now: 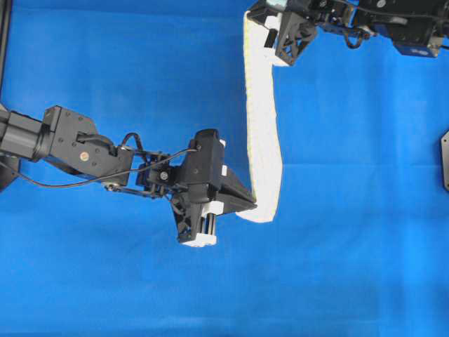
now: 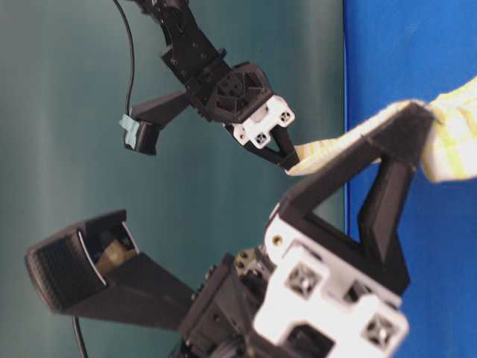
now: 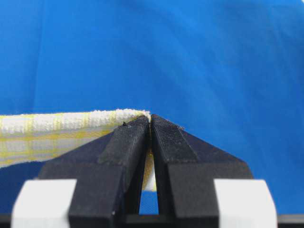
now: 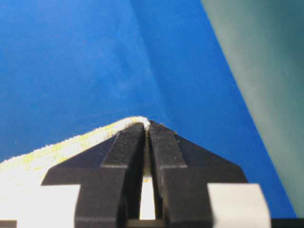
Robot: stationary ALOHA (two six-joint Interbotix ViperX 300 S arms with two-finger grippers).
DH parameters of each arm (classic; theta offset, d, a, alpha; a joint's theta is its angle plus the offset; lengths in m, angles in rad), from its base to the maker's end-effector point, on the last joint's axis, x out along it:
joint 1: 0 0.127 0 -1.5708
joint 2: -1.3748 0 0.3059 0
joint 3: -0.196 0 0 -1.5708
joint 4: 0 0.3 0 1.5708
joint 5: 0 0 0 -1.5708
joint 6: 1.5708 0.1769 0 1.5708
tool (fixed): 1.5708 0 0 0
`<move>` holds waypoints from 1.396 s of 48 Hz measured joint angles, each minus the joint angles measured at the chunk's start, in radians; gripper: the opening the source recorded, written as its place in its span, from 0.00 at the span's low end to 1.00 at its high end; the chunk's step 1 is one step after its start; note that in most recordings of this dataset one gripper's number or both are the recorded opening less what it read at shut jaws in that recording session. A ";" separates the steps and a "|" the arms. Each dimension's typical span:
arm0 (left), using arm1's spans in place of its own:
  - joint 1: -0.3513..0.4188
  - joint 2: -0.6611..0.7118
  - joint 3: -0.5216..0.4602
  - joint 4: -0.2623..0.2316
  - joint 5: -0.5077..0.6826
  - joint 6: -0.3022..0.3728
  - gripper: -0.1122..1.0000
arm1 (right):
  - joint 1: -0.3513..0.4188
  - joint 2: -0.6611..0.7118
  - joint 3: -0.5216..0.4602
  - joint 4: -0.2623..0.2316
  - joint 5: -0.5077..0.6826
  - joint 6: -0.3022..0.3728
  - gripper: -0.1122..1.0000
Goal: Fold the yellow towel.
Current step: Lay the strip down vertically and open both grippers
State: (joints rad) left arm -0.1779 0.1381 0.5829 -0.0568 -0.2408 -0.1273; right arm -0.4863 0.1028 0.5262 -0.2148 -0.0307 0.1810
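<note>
You had the yellow towel pinched at both ends: left gripper mid-frame, right gripper up top. Next, lay it down folded.

A blue cloth covers the table.

Left claw pinched on yellow towel corner, above blue cloth

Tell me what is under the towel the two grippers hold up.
Under the towel, only blue table cover shows around it. The strip directly beneath is hidden. Left gripper and right gripper pinch its ends.
</note>
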 measured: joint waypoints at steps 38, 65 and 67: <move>-0.006 -0.008 0.018 0.000 0.031 -0.002 0.48 | 0.044 0.061 -0.014 0.000 0.002 0.002 0.47; 0.000 -0.201 0.124 0.000 0.299 -0.002 0.62 | 0.008 -0.031 0.038 0.000 0.026 0.002 0.69; 0.002 -0.221 0.141 0.002 0.307 -0.003 0.62 | 0.008 -0.048 0.052 0.000 0.025 0.003 0.69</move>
State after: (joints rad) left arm -0.1764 -0.0828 0.7240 -0.0552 0.0660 -0.1304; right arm -0.4786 0.0552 0.5783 -0.2148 -0.0061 0.1841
